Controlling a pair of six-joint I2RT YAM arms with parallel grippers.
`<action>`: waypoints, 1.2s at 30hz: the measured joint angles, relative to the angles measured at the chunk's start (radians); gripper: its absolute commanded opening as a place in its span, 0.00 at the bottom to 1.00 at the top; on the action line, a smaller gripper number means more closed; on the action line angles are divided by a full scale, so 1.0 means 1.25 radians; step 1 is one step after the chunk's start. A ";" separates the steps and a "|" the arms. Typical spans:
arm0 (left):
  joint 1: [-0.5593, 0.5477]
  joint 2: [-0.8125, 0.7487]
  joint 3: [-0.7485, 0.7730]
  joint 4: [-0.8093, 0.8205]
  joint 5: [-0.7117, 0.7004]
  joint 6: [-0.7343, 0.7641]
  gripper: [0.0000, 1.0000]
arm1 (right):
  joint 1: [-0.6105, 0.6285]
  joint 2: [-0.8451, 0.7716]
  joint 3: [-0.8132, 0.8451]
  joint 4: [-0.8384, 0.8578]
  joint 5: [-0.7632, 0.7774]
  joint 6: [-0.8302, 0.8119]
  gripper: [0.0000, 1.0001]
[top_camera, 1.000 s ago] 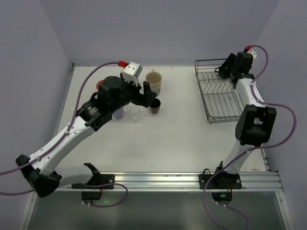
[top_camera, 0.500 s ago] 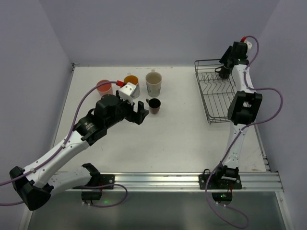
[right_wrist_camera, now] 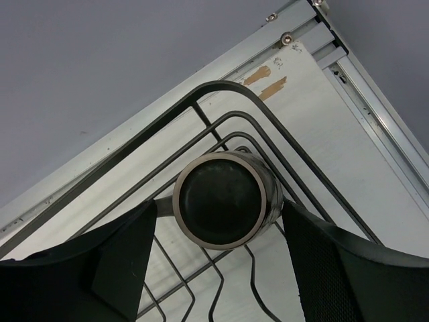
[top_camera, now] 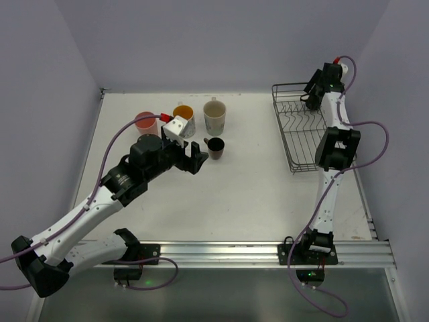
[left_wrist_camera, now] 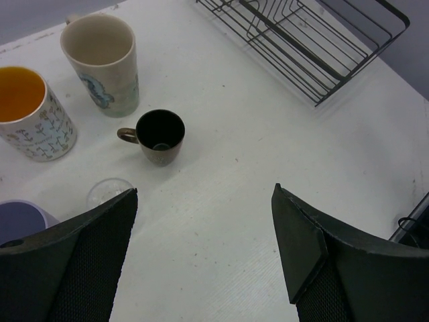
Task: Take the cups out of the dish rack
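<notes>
Four cups stand on the table at the far left: a salmon-red tumbler (top_camera: 145, 123), a white dotted mug with orange inside (top_camera: 183, 113), a cream mug (top_camera: 214, 115) and a dark brown mug (top_camera: 215, 147). My left gripper (top_camera: 198, 159) is open and empty, just near-left of that brown mug (left_wrist_camera: 159, 136). A clear glass (left_wrist_camera: 107, 193) stands by my left finger. The black wire dish rack (top_camera: 305, 137) lies at the far right. My right gripper (top_camera: 310, 99) is open over its far corner, its fingers on either side of the second dark brown mug (right_wrist_camera: 220, 201), which rests in the rack (right_wrist_camera: 201, 94).
A pale lavender cup rim (left_wrist_camera: 19, 221) shows at the lower left of the left wrist view. The metal table rail (right_wrist_camera: 375, 100) runs just past the rack's far corner. Walls close in the table at the back and both sides.
My left gripper has drawn back toward me from the dark brown mug on the table. My right gripper has moved further toward the rack's far corner.
</notes>
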 measured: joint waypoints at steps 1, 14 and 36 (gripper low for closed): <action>0.000 -0.001 -0.001 0.000 0.002 0.000 0.84 | -0.001 0.001 0.002 0.000 -0.001 0.000 0.78; -0.001 -0.038 -0.013 0.021 -0.006 0.007 0.84 | -0.020 0.011 0.064 -0.005 -0.019 -0.006 0.66; -0.001 -0.128 -0.031 0.048 -0.030 0.023 0.84 | -0.038 0.018 0.034 0.005 -0.090 -0.002 0.33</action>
